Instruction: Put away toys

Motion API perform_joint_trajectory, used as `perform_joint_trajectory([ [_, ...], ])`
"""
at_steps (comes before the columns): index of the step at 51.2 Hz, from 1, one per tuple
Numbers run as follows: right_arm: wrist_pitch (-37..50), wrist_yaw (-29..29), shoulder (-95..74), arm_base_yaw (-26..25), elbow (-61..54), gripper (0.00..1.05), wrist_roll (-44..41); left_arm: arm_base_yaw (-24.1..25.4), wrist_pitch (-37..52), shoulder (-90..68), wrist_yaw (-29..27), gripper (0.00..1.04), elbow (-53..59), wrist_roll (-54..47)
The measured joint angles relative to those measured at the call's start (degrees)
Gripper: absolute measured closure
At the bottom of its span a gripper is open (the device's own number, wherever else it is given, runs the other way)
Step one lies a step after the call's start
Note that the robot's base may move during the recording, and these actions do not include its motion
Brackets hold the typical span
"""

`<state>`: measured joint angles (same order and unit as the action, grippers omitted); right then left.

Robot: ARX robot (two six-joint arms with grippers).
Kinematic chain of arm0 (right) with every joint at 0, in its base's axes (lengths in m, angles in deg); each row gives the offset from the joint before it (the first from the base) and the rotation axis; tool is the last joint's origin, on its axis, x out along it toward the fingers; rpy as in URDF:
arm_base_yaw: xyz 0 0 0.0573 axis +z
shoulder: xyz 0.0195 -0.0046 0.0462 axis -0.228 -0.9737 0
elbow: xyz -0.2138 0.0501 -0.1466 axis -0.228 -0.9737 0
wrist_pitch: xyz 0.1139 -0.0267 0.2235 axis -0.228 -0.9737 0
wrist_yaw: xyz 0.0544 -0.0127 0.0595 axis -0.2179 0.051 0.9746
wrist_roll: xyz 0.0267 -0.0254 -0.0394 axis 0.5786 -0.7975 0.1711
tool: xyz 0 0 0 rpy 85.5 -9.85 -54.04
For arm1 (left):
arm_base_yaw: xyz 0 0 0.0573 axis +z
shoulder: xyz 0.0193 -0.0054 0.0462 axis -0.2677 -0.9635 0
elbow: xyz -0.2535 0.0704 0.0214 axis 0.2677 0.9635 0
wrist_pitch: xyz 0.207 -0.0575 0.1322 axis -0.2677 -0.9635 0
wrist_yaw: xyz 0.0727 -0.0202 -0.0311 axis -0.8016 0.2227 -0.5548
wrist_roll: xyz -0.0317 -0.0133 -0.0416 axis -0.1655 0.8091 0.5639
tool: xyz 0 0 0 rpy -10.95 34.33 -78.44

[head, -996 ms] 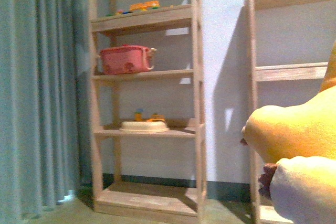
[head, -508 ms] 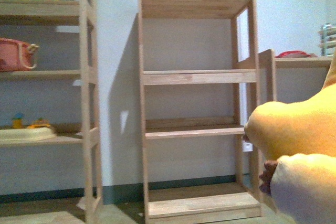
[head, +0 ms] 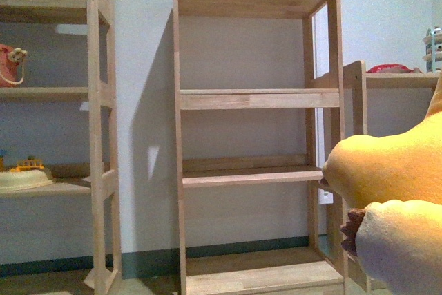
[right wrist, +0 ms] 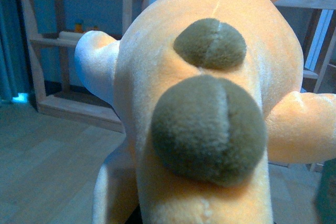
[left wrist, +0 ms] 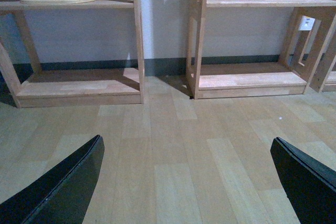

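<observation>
Looks mid-carry: plush toy [head: 394,170] near right, right tool hidden so can't tell, left tool [left wrist: 186,139] spread wide; next, lift it onto the far shelf [head: 252,177].

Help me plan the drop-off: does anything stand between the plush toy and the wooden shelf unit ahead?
Nothing visible does. The plush toy shows at the right, the shelf unit ahead has bare shelves, and the floor before it is open.
</observation>
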<state>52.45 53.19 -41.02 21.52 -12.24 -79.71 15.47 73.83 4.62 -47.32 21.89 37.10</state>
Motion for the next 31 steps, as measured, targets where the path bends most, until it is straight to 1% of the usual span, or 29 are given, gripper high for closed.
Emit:
perform_joint_trajectory([
  [31,0.0,0.0,0.0,0.0,0.0,0.98,0.0,0.0,0.0,0.0,0.0,0.06,0.0,0.0],
])
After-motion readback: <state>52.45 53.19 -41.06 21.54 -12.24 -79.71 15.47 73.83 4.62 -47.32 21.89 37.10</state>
